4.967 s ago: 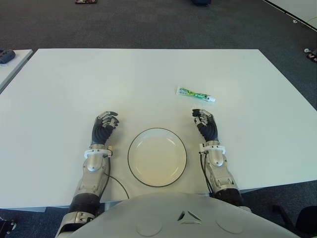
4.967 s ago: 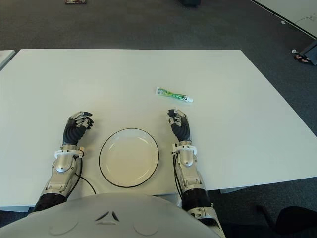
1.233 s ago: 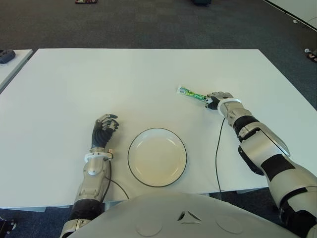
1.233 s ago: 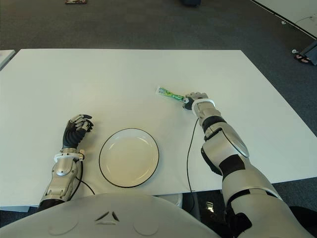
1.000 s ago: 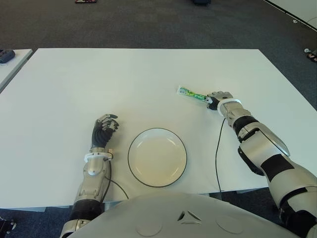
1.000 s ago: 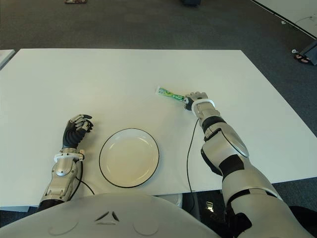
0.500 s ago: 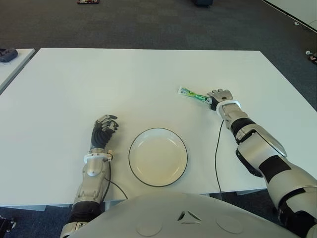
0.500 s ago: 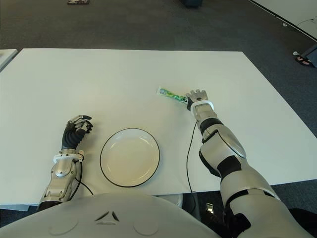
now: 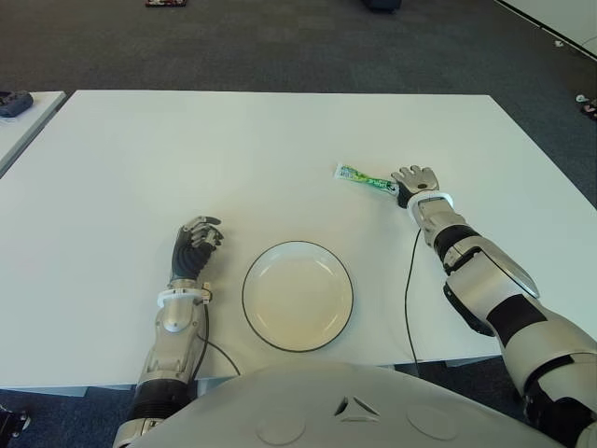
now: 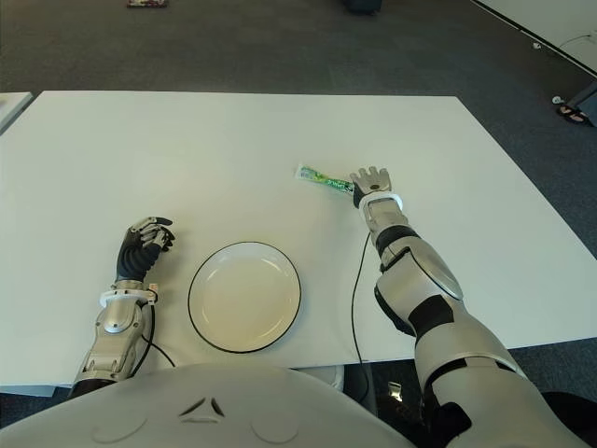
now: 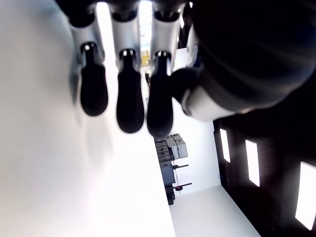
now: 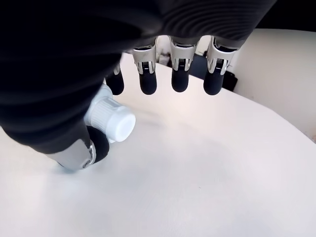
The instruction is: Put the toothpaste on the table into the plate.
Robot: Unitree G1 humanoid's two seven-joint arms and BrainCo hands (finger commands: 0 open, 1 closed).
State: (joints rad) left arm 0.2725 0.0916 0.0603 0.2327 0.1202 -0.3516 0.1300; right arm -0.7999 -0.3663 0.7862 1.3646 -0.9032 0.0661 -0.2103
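The right robot hand (image 9: 414, 179) has uncurled; its fingers (image 12: 179, 79) are spread, the toothpaste (image 9: 363, 177) lying on the tabletop (image 9: 280, 159) at its thumb side, cap (image 12: 110, 120) beside the thumb. Tube lettering is unreadable. Left robot hand (image 9: 193, 246), curled and holding nothing, shows left of the empty plate (image 9: 298, 295).

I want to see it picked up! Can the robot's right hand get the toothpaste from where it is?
Probably yes. The right hand is open right at the cap end of the toothpaste, which lies flat on the table. Nothing stands between them; the cap sits by the thumb.
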